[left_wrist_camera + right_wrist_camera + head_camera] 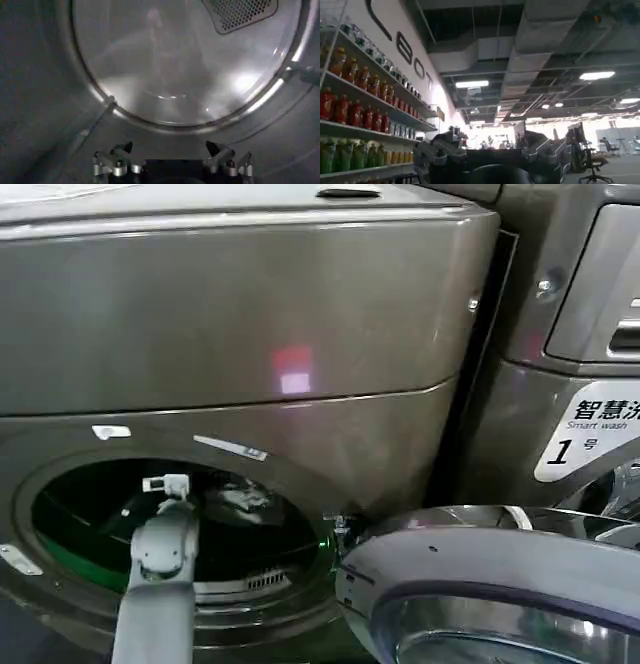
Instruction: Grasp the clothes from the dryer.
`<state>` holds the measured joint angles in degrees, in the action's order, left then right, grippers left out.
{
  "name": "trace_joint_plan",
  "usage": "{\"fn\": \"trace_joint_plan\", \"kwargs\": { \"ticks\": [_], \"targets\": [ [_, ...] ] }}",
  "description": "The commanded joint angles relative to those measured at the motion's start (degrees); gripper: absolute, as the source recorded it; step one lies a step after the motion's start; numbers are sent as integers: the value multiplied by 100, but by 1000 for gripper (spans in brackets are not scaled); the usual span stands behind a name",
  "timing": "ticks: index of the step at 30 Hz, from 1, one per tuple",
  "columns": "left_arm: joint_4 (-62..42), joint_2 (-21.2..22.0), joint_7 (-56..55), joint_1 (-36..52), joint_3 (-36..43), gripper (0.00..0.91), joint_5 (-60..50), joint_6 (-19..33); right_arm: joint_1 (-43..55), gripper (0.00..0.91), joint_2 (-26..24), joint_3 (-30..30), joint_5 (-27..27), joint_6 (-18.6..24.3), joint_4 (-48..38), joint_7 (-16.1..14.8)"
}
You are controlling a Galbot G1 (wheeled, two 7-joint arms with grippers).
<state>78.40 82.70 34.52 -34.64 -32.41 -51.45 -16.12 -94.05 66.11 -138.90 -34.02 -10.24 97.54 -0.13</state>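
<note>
From the head, my left arm is reaching into the dryer [250, 334] through its porthole, the drum empty just beyond it. My left gripper [170, 148] is hanging spread and empty, facing the drum's rear wall [175, 65]. My right gripper [490, 155] is pointing at shelves of bottles [355, 105]; it is open.

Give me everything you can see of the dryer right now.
The dryer is a large bronze-brown, metallic-looking front loader. Its round porthole stands open, with the grey-rimmed glass door swung aside on the robot's right. The left arm reaches through the opening; its open left claw faces the shiny drum back wall, which has a perforated vent.
</note>
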Motion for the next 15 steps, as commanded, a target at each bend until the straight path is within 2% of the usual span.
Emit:
{"fn": "trace_joint_plan", "kwargs": {
  "ticks": [1, 3, 8, 15],
  "targets": [
    [-848, -180, 3325, 938, 46, 907, -2927, 2599, 13, 907, -16, 37, 12, 3, 14, -4],
    [-1033, -211, 3608, 1116, 82, 907, -3143, 3106, 14, 907, -19, 47, 16, 8, 5, -5],
    [-1280, -280, 4262, 1433, 203, 907, -2887, 3202, 14, 907, -26, 84, 34, 20, -1, -11],
    [-1578, -364, 4268, 1639, 321, 907, -2810, 3310, 48, 907, -28, 162, 47, 47, 15, -9]
  ]
}}
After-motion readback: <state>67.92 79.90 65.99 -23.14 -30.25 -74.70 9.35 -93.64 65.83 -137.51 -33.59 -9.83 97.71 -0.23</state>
